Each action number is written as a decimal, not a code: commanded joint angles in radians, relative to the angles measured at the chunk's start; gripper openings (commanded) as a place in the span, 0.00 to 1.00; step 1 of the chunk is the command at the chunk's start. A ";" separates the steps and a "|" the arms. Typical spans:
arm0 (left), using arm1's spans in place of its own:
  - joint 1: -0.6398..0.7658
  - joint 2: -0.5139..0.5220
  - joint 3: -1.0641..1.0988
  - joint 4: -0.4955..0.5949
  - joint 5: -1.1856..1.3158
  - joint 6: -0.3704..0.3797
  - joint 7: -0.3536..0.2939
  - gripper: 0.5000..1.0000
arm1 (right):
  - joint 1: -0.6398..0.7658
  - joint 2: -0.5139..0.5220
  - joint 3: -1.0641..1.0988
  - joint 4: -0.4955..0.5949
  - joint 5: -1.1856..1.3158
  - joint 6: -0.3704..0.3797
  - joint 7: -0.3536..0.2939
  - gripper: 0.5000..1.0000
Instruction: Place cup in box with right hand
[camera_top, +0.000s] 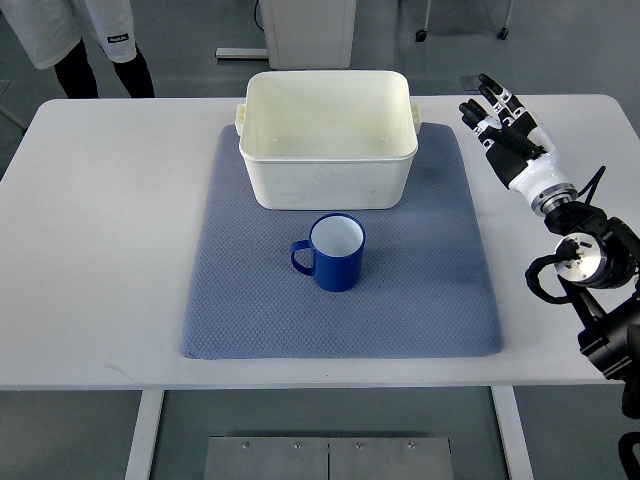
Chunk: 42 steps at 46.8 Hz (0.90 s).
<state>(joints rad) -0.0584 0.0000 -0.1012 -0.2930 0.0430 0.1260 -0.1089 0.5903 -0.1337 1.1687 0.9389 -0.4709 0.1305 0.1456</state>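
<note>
Nearest, blue cup (337, 253) stands upright on the grey mat (250, 310), handle at 9 o'clock; likely light, rigid, smooth: grasp the body. Beyond, at 12, empty box (328, 160). Right hand (505, 125), at 2 o'clock, fingers extended, empty.

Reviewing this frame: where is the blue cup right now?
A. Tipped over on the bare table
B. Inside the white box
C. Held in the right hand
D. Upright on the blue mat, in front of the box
D: the blue cup stands upright on the blue mat, on the near side of the empty white box, while the right hand is off to the side, open and holding nothing.
</note>
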 joint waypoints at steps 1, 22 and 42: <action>0.000 0.000 0.000 0.000 0.000 0.001 0.000 1.00 | 0.000 0.000 0.000 0.000 0.000 0.000 0.000 1.00; 0.015 0.000 0.000 0.002 0.000 -0.002 0.000 1.00 | 0.003 -0.001 -0.001 -0.002 0.000 0.000 0.000 1.00; 0.017 0.000 0.000 0.002 0.000 -0.002 0.000 1.00 | 0.003 -0.009 0.000 -0.002 0.000 0.001 0.000 1.00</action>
<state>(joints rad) -0.0414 0.0000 -0.1012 -0.2914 0.0429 0.1243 -0.1089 0.5937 -0.1418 1.1687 0.9358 -0.4709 0.1305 0.1458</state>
